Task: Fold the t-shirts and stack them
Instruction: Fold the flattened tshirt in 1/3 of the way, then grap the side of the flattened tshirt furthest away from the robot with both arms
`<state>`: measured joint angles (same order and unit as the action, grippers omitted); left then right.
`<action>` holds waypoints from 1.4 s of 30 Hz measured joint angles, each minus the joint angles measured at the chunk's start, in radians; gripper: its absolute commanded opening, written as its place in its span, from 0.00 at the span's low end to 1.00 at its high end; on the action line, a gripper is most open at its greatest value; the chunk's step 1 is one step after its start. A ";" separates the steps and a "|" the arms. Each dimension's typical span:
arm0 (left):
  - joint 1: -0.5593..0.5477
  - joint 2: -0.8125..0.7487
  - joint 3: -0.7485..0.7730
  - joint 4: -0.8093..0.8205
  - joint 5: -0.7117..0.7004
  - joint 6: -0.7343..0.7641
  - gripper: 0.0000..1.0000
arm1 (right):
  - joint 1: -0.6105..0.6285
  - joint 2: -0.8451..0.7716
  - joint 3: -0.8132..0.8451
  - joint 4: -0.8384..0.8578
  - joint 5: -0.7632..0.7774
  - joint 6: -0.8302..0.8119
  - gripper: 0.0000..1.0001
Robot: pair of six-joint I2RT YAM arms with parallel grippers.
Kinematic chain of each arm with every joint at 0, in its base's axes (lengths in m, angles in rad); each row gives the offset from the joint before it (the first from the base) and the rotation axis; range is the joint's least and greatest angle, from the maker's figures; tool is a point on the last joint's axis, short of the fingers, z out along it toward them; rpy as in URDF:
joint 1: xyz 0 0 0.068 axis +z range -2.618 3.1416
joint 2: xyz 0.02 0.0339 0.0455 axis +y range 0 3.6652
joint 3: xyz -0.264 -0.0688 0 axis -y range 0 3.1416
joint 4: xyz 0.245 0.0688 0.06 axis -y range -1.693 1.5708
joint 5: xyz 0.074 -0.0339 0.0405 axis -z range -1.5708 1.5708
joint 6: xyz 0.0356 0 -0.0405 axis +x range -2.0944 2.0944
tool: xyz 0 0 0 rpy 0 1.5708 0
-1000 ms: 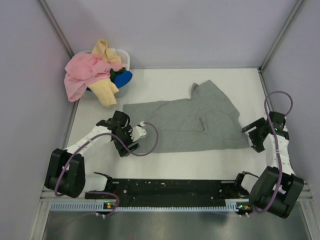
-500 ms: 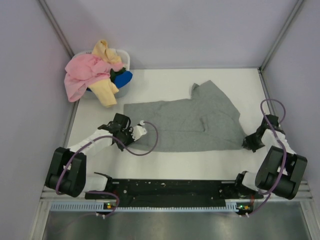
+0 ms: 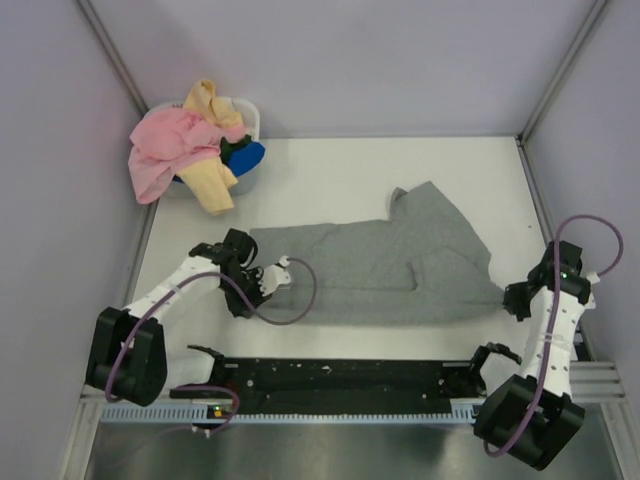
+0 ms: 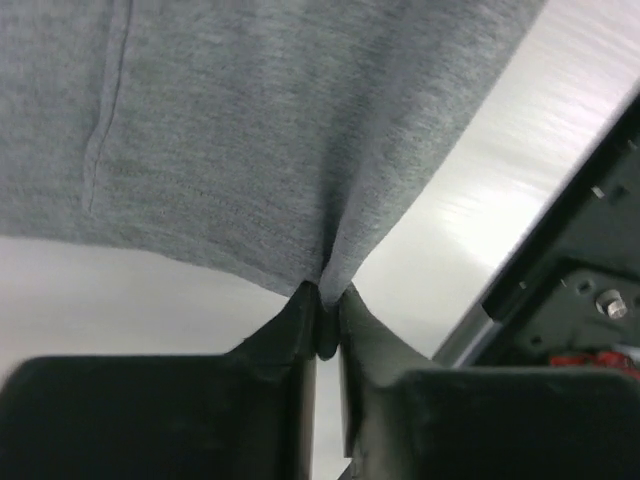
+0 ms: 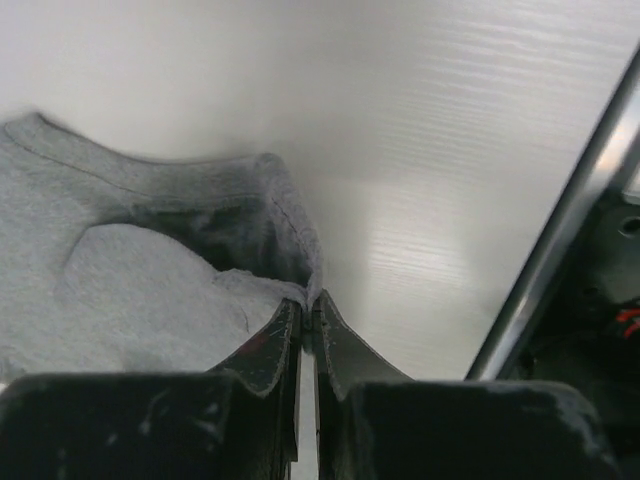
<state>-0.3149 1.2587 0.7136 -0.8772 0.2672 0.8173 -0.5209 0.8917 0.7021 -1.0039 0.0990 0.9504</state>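
A heather grey t-shirt (image 3: 390, 265) lies spread across the middle of the white table, its near edge drawn taut between my two grippers. My left gripper (image 3: 264, 284) is shut on the shirt's near left corner; in the left wrist view the cloth (image 4: 280, 150) bunches into the pinched fingertips (image 4: 300, 318). My right gripper (image 3: 513, 299) is shut on the near right corner, where a fold of grey fabric (image 5: 150, 290) runs into the closed tips (image 5: 284, 322). Pink (image 3: 165, 150), pale yellow (image 3: 212, 182) and blue (image 3: 247, 155) t-shirts are heaped at the far left.
A small white basket (image 3: 252, 118) holds the heap of shirts in the far left corner. Purple-grey walls with metal posts enclose the table on three sides. A black rail (image 3: 340, 375) runs along the near edge between the arm bases.
Both grippers went from open to shut on the grey shirt's near corners. The shirt has since shifted toward the near edge and slightly right, with its near edge pulled straight.
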 measured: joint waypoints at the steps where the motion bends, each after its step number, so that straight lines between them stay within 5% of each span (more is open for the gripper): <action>1: 0.000 0.000 0.011 -0.043 0.017 0.019 0.49 | 0.000 -0.011 0.000 -0.032 0.013 0.013 0.23; 3: 0.000 0.000 0.039 -0.132 0.049 0.049 0.64 | -0.001 -0.019 0.000 -0.076 0.040 0.026 0.60; 5: 0.000 -0.002 0.068 -0.194 0.063 0.070 0.73 | -0.002 -0.021 0.010 -0.114 0.081 0.034 0.83; 9: 0.040 0.002 0.190 -0.249 0.077 0.058 0.77 | -0.008 -0.022 0.095 -0.110 0.094 -0.003 0.82; 15: 0.187 0.159 0.492 -0.123 0.095 -0.069 0.68 | 0.143 0.036 0.173 0.240 -0.055 -0.158 0.87; 20: 0.186 0.403 0.692 -0.059 0.129 -0.113 0.67 | 0.404 0.453 0.520 0.436 -0.107 -0.368 0.86; 31: 0.153 0.697 0.857 -0.035 0.011 -0.077 0.73 | 0.523 1.236 1.122 0.477 -0.222 -0.611 0.79; 37: 0.155 0.816 0.927 -0.035 -0.023 -0.047 0.71 | 0.529 1.443 1.264 0.437 -0.233 -0.648 0.69; 42: 0.155 0.876 0.958 -0.070 0.006 -0.018 0.60 | 0.548 1.458 1.266 0.429 -0.282 -0.663 0.57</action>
<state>-0.1596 2.1349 1.6711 -0.9474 0.2733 0.7990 0.0269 2.3501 1.9678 -0.5751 -0.1833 0.2878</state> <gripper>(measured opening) 0.674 0.654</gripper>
